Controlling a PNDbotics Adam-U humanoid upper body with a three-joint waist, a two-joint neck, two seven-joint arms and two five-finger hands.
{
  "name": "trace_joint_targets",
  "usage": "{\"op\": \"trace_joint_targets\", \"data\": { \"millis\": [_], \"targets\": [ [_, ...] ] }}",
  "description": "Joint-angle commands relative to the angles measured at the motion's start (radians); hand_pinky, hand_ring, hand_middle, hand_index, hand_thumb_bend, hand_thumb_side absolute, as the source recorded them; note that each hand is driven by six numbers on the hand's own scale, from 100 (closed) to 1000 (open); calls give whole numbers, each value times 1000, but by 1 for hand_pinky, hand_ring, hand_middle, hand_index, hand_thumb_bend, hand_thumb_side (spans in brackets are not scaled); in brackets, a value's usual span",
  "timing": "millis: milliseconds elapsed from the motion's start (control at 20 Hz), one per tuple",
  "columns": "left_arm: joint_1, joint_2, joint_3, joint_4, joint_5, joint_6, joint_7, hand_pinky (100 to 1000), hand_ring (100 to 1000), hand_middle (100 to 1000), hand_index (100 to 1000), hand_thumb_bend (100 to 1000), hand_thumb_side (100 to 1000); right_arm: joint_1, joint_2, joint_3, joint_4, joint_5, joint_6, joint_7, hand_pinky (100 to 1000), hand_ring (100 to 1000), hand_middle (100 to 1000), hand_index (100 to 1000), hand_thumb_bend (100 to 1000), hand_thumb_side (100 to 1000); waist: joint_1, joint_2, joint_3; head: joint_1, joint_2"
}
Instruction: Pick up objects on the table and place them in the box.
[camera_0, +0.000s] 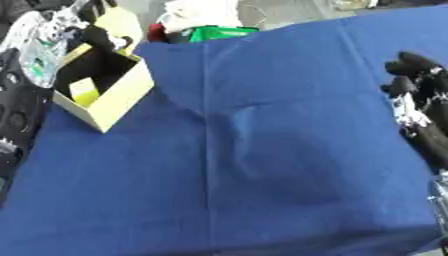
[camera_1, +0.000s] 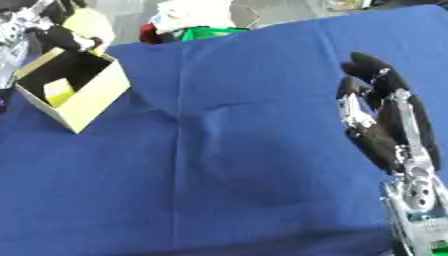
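Observation:
An open cream-yellow cardboard box (camera_0: 118, 97) stands at the table's far left. A small yellow-green object (camera_0: 83, 91) lies inside against its dark interior. My left hand (camera_1: 63, 35) is black and hangs over the box's far rim, holding a pale yellow object. Its silver and black arm (camera_0: 31, 55) runs down the left edge. My right hand (camera_1: 385, 112) is held above the blue cloth at the right side, open, fingers bent and pointing away from me, with nothing in it.
A blue cloth (camera_0: 262, 165) with a centre crease covers the table. Past its far edge lie a green item (camera_0: 219, 33), something white (camera_0: 197, 12) and a red thing (camera_0: 156, 33).

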Motion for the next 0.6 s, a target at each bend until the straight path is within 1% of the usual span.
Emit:
{"op": "trace_joint_targets", "data": {
  "millis": [50,250,450,500,600],
  "targets": [
    [-5,42,22,24,13,13,10,610,478,461,748,342,135,-5,-9,-6,-7,1,-2,-3,753,863,747,873,100,522,-5,-18,2,-4,0],
    [4,22,15,60,35,5,18,610,483,468,751,350,148,-7,-7,-5,-7,1,-2,-2,753,863,747,873,100,523,-5,-15,1,-4,-2],
    [2,-3,4,72,24,2,38,617,498,484,755,378,179,-9,-5,-5,-8,1,-3,-1,753,863,747,873,100,522,-7,-12,-5,-2,-5],
    [2,-9,2,76,21,4,45,622,507,495,756,394,189,-9,-5,-5,-8,1,-3,-1,753,863,747,873,100,523,-7,-11,-6,-1,-5],
    [2,-18,-3,85,15,4,55,633,536,532,771,463,249,-9,-4,-5,-8,1,-2,-1,753,863,747,873,100,523,-6,-11,-8,-1,-5]
  ]
}}
